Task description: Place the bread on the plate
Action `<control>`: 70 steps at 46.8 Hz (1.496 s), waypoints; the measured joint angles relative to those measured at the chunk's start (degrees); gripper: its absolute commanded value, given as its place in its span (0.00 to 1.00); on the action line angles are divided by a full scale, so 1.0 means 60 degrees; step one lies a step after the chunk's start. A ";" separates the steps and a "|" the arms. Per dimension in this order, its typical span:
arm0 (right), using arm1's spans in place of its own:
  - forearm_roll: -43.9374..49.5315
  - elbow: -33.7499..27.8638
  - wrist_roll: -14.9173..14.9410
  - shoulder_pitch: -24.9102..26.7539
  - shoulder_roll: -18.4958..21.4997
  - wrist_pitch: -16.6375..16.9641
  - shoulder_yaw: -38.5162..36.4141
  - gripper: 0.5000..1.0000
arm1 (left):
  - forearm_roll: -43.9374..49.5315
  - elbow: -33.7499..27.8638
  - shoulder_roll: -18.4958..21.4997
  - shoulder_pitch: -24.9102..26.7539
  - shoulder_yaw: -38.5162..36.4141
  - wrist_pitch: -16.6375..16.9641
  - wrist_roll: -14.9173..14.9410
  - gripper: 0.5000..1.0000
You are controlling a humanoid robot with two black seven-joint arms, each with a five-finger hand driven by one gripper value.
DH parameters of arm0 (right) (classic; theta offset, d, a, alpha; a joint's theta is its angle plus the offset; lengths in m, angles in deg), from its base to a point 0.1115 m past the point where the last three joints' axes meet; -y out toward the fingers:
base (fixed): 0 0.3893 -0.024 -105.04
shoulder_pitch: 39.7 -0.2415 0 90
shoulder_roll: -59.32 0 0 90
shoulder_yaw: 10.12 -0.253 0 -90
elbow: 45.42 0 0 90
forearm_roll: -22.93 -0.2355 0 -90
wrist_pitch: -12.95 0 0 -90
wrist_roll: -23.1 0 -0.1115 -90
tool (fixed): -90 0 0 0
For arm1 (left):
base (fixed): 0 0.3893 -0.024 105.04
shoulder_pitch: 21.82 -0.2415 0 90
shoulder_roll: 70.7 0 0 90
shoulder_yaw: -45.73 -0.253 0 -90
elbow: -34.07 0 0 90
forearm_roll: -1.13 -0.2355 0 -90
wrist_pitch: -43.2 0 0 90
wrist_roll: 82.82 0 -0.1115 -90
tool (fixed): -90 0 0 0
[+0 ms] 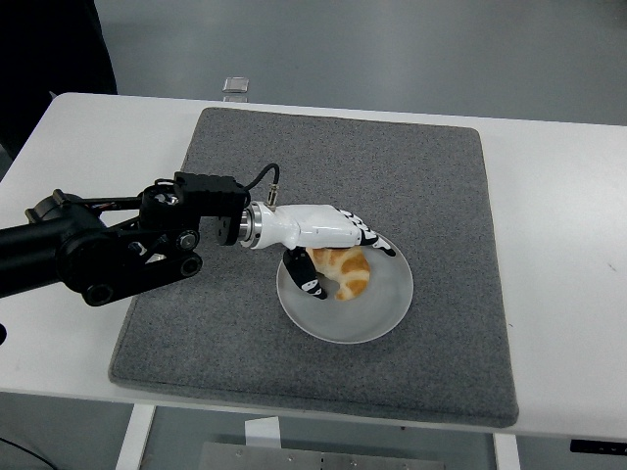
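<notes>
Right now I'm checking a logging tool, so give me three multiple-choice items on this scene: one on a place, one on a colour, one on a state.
1. Where does the bread lie?
A on the plate
B on bare mat
C on the white table

2. What colour is the mat?
A blue
B grey
C red

3. How is the left hand?
A fist off the plate
B fingers spread over the bread
C out of view

Answers: 1 A, the bread sits inside the plate rim. 2 B, the mat is grey. 3 B, its fingers fan out above the bread.
</notes>
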 measured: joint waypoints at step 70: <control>0.0000 0.0000 -0.0001 -0.0001 0.0000 0.0000 0.0000 0.90 | 1.3476 0.4384 0.2291 0.0487 0.2518 -0.4521 0.0340 0.99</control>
